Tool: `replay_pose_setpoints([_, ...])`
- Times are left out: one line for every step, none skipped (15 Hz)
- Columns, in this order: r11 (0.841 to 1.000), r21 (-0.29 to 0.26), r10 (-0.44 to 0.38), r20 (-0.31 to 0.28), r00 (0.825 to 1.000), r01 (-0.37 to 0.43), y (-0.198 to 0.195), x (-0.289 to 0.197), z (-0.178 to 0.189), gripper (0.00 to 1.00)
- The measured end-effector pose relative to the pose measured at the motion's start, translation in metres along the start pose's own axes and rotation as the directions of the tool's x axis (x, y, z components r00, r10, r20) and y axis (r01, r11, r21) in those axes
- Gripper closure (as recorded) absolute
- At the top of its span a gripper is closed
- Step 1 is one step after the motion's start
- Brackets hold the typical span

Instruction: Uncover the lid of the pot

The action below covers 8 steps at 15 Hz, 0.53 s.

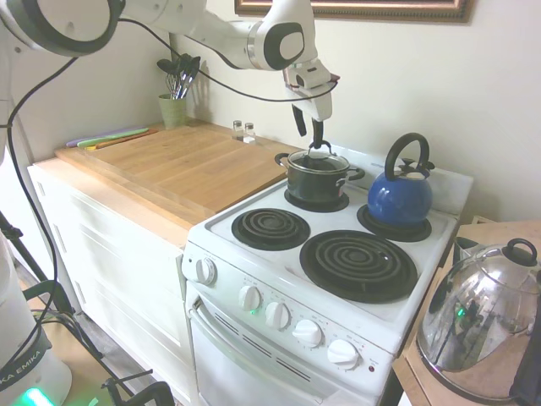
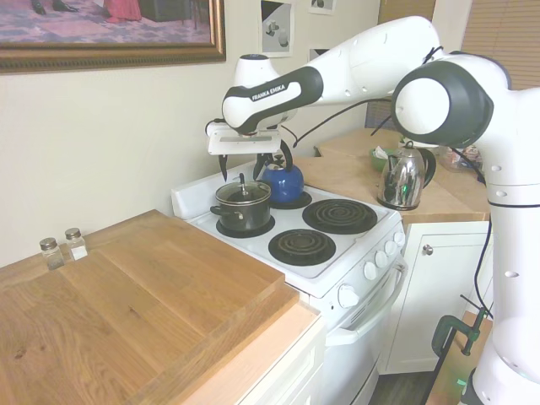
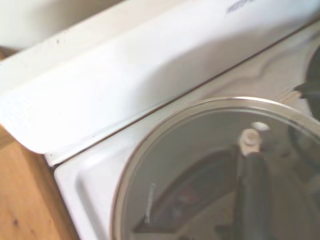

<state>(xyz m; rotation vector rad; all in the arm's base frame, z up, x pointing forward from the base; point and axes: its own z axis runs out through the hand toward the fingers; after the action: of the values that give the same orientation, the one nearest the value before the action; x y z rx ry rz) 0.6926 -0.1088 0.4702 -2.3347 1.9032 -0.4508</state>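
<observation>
Gripper is poised directly over the pot, which sits on the rear left burner of the white stove, next to the blue kettle on the rear right burner. Lid is on the pot, seated flat as far as both ext. views show; not lifted yet. Fingers point down, one dark finger stands off to the side and the other is down at the lid's loop handle, so jaws read as parted, straddling or about to straddle the handle; can't confirm contact from ext. views. Wrist view shows glass lid w/ metal rim close up and handle running toward the cam, stove backguard behind. Risks, as judgement: (1) handle is narrow, and if the fingers close off-centre or along the loop rather than across it, the grip could slip and the lid drop back w/ a clatter or tilt into the pot. (2) Lifting w/ any sideways drag could catch the rim and shove or tip the small pot on the coil. (3) Kettle is near on one side and backguard near behind, so a swing either way after lift may hit them; the wooden counter side looks like the freer exit. (4) Glass lid, so a drop from height could break it. Steam/heat state unknown.
</observation>
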Motion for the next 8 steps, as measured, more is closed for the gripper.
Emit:
replay_pose_setpoints([1.0,-0.002,0.007,-0.004,1.0,-0.007,0.0005,0.0035,0.0018,1.0])
replay_pose_setpoints([1.0,-0.004,0.013,-0.009,1.0,-0.013,0.0019,0.0075,0.0019,1.0])
replay_pose_setpoints([1.0,-0.002,0.017,-0.013,1.0,-0.017,0.0024,0.0108,0.0006,1.0])
replay_pose_setpoints([1.0,-0.001,0.02,-0.016,1.0,-0.02,0.0025,0.0127,-0.0003,1.0])
replay_pose_setpoints([1.0,-0.002,0.02,-0.016,1.0,-0.02,0.0027,0.0132,0.0,1.0])
replay_pose_setpoints([1.0,-0.002,0.02,-0.016,1.0,-0.02,0.0027,0.0131,0.0001,1.0])
replay_pose_setpoints([1.0,-0.002,0.02,-0.015,1.0,-0.02,0.0027,0.013,0.0006,1.0])
replay_pose_setpoints([1.0,-0.002,0.023,-0.012,1.0,-0.023,0.0027,0.0128,0.0013,1.0])
